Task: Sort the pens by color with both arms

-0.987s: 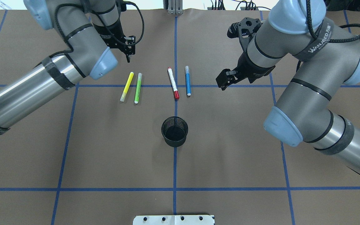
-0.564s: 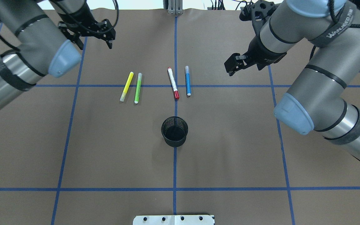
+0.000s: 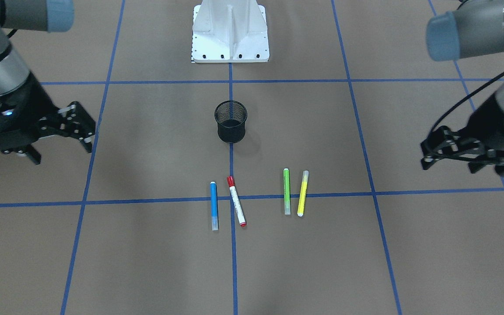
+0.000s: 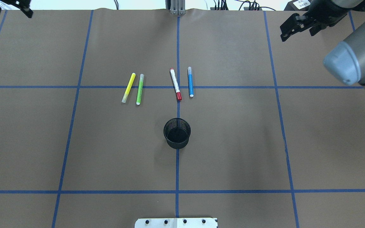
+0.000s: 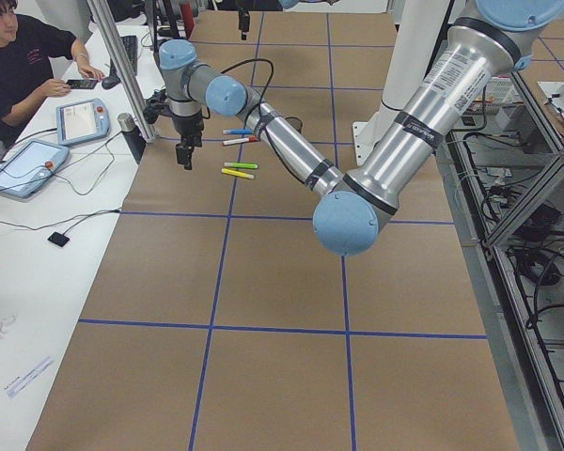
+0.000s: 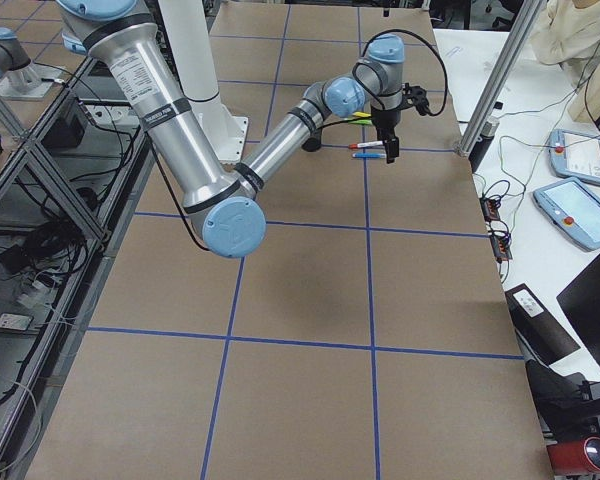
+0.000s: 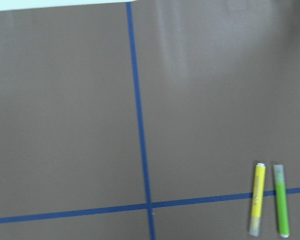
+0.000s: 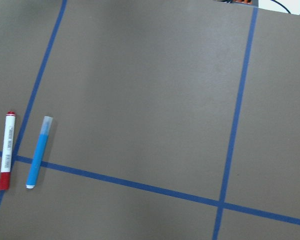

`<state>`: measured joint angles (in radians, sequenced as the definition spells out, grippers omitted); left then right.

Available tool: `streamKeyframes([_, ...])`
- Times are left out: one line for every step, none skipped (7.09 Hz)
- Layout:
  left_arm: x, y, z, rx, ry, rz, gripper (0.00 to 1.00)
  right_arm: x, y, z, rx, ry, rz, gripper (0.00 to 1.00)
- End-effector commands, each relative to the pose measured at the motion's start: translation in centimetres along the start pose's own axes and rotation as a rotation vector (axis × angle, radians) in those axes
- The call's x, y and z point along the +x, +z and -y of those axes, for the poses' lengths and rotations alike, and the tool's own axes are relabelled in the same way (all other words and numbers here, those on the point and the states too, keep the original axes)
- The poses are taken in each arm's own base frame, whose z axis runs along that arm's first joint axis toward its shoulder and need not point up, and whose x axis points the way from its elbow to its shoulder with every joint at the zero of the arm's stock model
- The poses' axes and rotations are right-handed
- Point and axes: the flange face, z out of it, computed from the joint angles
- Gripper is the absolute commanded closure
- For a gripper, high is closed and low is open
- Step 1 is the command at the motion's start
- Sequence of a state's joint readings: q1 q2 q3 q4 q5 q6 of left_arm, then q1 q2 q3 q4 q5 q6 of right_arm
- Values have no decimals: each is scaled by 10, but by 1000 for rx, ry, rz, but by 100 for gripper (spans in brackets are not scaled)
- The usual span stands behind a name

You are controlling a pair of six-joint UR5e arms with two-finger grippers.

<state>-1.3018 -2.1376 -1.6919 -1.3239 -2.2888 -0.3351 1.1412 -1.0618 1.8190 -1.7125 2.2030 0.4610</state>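
Four pens lie in a row on the brown table. The yellow pen (image 4: pixel 128 88) and the green pen (image 4: pixel 139 89) lie side by side left of the centre line. The white pen with the red cap (image 4: pixel 175 84) and the blue pen (image 4: pixel 190 81) lie at that line. My left gripper (image 4: pixel 13 12) hangs open at the far left corner, well away from the pens. My right gripper (image 4: pixel 297 34) hangs open at the far right. Nothing is between either pair of fingers. The left wrist view shows the yellow pen (image 7: pixel 257 199) and green pen (image 7: pixel 281 200); the right wrist view shows the red-capped pen (image 8: pixel 7 157) and blue pen (image 8: pixel 39 159).
A black mesh cup (image 4: pixel 177 144) stands upright on the centre line, nearer the robot than the pens. Blue tape lines divide the table into squares. The white robot base (image 3: pixel 230 30) sits at the near edge. A person (image 5: pixel 23 56) sits at a side desk with tablets.
Both arms have swung outward and toward the table's far edge, away from the pens. The pens and the cup have not moved.
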Motion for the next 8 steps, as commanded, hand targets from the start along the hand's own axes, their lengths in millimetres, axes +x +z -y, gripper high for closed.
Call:
streamKeyframes([-80,-19,-6,0,86,-6,1,100,-3,12,-42,-69,12,1])
streamKeyframes([-113,-25,-3,2,109,7,1,138,-5,17,-56,-63,17,1])
streamKeyframes([-148,-27,0,-8,132,14,1,174,-3,12,-68,-91,7,1])
streamKeyframes([-174,-28,0,-14,149,18,1,194,-1,8,-72,-87,-1,1])
streamKeyframes([-198,-29,0,-20,154,23,1,216,6,-2,-70,-95,-6,1])
streamKeyframes([-229,-22,-10,-36,155,24,1,241,18,-9,-61,-95,-11,1])
streamKeyframes([-237,-21,-15,-38,158,26,1,267,30,-21,-48,-99,-14,1])
streamKeyframes([-256,-12,-27,-39,142,28,1,286,40,-30,-61,-78,-18,1])
